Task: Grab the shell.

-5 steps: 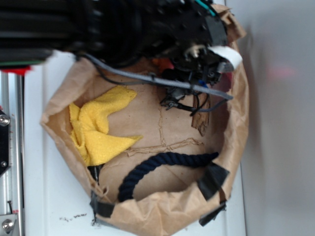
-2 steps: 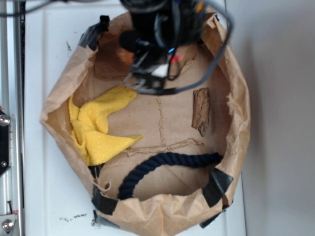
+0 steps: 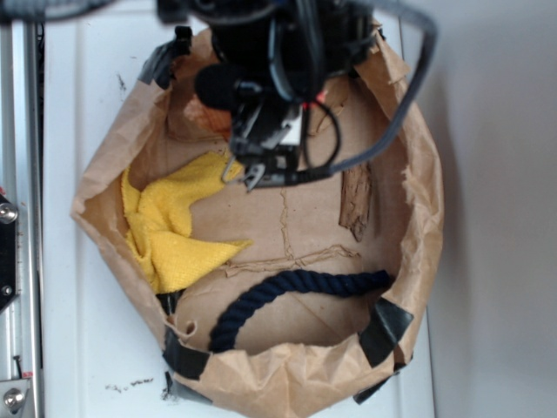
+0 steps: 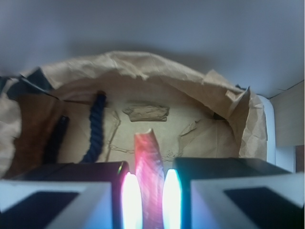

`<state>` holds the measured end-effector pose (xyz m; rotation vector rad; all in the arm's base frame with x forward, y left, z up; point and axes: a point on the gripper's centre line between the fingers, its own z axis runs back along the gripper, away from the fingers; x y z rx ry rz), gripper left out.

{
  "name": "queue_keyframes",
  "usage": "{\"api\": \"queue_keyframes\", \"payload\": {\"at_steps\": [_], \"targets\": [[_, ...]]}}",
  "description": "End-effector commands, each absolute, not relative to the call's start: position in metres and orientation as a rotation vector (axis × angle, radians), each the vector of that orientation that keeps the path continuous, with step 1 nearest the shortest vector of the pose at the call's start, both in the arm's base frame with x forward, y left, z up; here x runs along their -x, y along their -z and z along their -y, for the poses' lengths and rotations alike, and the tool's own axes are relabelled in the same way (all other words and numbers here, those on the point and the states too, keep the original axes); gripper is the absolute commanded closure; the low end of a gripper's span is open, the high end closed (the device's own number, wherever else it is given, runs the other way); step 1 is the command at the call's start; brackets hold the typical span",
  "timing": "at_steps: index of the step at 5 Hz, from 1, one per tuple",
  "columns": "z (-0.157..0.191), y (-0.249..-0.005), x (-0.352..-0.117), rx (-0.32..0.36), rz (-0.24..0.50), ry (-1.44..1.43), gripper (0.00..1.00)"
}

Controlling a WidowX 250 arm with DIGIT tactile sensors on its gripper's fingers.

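**Robot claw holds a shell above a paper-lined basin**

Seen from above, a black robot arm (image 3: 261, 52) with looping cables hangs over the upper part of a wide basin made of crumpled brown paper (image 3: 418, 226). The claw (image 3: 252, 174) at its lower end sits over the paper floor, just beside the top edge of a crumpled yellow cloth (image 3: 174, 231) that lies at the left. A flat rough piece of bark (image 3: 355, 202) lies at the right, apart from the claw. A dark blue rope (image 3: 287, 292) curves along the lower part of the floor. Black tape (image 3: 383, 326) patches the paper rim.

From the wrist camera, the shell (image 4: 149, 176), a glossy orange-brown shape narrowing to a point, stands between the two fingers (image 4: 129, 200), which press against its sides. The claw (image 4: 150, 200) is closed around the shell. Beyond its tip lie the bark (image 4: 146, 112) and the rope (image 4: 95, 129) on the paper (image 4: 200, 138)
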<state>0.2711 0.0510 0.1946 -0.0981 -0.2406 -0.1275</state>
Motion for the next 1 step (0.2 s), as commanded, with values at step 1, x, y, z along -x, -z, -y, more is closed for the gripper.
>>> {"api": "queue_keyframes", "payload": {"at_steps": [1], "targets": [[-0.0389,-0.2037,-0.2820,0.039,0.257,0.133,1.00]]}}
